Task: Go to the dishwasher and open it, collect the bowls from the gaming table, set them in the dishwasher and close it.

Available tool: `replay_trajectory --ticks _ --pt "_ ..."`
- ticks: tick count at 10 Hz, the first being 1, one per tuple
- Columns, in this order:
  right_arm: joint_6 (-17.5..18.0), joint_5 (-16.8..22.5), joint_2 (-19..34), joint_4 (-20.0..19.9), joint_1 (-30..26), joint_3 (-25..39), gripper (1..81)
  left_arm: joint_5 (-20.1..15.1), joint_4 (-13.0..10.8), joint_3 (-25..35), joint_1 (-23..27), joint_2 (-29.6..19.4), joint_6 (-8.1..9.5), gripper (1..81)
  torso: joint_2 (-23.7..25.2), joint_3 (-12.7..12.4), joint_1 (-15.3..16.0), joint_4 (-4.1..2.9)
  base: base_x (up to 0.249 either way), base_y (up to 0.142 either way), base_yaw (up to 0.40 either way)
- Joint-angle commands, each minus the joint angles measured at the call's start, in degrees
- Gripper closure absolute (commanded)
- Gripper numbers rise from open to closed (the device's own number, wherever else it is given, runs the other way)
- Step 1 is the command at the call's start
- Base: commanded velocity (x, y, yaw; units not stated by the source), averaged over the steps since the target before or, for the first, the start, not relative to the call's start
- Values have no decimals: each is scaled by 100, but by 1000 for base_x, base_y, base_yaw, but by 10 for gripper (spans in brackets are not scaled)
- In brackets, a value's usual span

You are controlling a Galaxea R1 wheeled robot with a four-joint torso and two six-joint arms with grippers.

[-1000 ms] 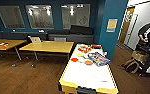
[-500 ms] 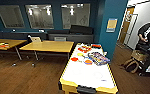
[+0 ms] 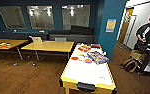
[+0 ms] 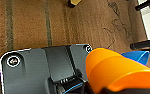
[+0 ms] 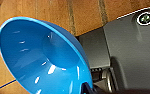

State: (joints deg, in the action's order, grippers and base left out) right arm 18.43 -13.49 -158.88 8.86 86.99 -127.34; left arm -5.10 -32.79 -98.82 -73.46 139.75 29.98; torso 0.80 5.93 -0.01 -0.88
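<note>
The gaming table (image 3: 91, 75), with a glossy white top and yellow edges, stands ahead of me in the head view. A red bowl (image 3: 74, 58) and another orange round dish (image 3: 88, 60) lie on its far half among colourful packets (image 3: 97, 57). My left gripper (image 4: 96, 88) is shut on an orange bowl (image 4: 116, 72) above the wooden floor, and a blue rim (image 4: 138, 56) shows behind it. The right gripper (image 5: 91, 88) is shut on the rim of a blue bowl (image 5: 41, 57), whose hollow faces the camera. The dishwasher is out of view.
Two yellow-wood tables (image 3: 49, 46) (image 3: 6, 43) stand to the left, in front of a dark bench (image 3: 71, 37) and a blue wall with windows. A person with a control rig (image 3: 148, 32) stands at the right by a doorway. Wooden floor (image 3: 26, 75) lies open left of the gaming table.
</note>
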Motion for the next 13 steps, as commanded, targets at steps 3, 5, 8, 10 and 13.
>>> replay_trajectory --ticks 3,5,8,10,13 --pt "-24 286 -180 203 -230 -245 811 -123 -52 -348 170 105 -132 811 2 0 1 0 -102 0 0" --pt "-24 312 -296 239 -222 -448 811 -35 -52 -419 99 132 -159 811 6 -4 1 0 0 0 0" --pt "-24 312 -384 239 -230 -589 811 -35 -61 -349 81 98 -159 811 11 -4 1 0 0 0 0" --pt "-15 313 -314 239 -230 -554 811 104 -61 -42 55 -139 -203 811 11 -4 1 0 0 0 0" --pt "20 347 -182 221 -248 -466 811 202 -61 318 20 -570 -203 811 11 -4 1 0 0 0 0"
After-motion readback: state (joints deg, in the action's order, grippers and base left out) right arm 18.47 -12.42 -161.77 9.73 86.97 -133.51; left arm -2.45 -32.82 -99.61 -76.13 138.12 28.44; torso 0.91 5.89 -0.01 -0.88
